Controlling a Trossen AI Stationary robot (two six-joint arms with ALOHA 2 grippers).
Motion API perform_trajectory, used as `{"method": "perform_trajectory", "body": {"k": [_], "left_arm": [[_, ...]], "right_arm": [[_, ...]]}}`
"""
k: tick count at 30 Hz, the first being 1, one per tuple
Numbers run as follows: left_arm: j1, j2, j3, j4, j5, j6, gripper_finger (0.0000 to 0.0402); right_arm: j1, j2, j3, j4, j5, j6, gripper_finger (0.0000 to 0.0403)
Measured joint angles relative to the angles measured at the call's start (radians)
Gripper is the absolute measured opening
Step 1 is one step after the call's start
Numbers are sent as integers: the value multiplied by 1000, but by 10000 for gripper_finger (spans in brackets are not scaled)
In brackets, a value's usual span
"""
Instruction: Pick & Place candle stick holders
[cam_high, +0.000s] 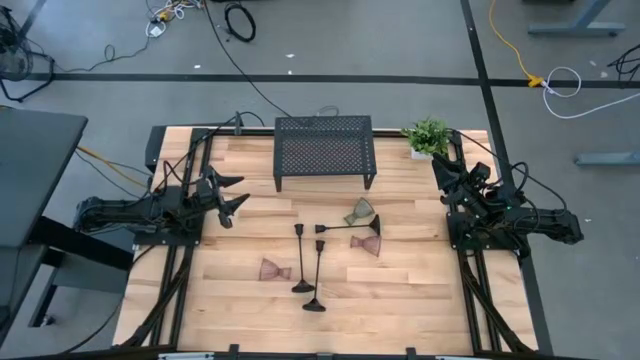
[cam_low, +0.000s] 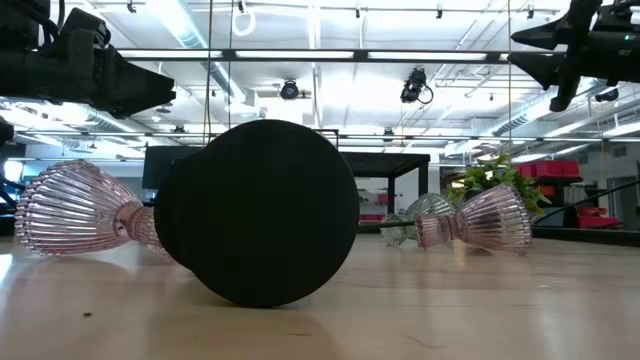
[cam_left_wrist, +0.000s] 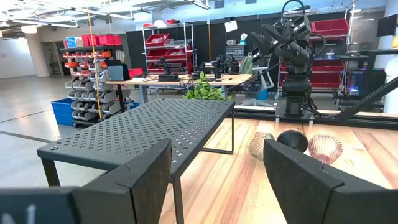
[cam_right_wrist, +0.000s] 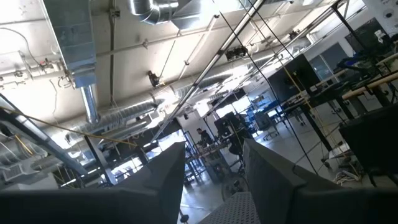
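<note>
Three slim black stem holders lie on their sides mid-table: two (cam_high: 299, 258) (cam_high: 317, 275) with their round bases toward the near edge, and one (cam_high: 345, 229) crosswise with its base at the right. One base (cam_low: 258, 212) fills the low view. Two pinkish glass holders (cam_high: 274, 269) (cam_high: 366, 245) and a greenish one (cam_high: 360, 211) also lie on their sides. My left gripper (cam_high: 240, 193) is open and empty at the table's left, facing the rack. My right gripper (cam_high: 445, 165) is open and empty at the far right, tipped upward.
A black mesh rack (cam_high: 325, 150) stands at the far middle and also shows in the left wrist view (cam_left_wrist: 143, 127). A small green plant (cam_high: 428, 135) stands at the far right, close to my right gripper. Bare wood lies along the near edge.
</note>
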Motion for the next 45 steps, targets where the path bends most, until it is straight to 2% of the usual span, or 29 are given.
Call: {"method": "perform_trajectory", "body": {"k": [13,20,29,45], "left_arm": [[0,0,0,2,0,0,254],[0,0,0,56,0,-1,254],[0,0,0,58,1,-105,254],[0,0,0,51,1,-106,254]], "right_arm": [[0,0,0,0,0,0,162],[0,0,0,0,0,0,162],[0,0,0,0,0,0,162],[0,0,0,0,0,0,162]]}}
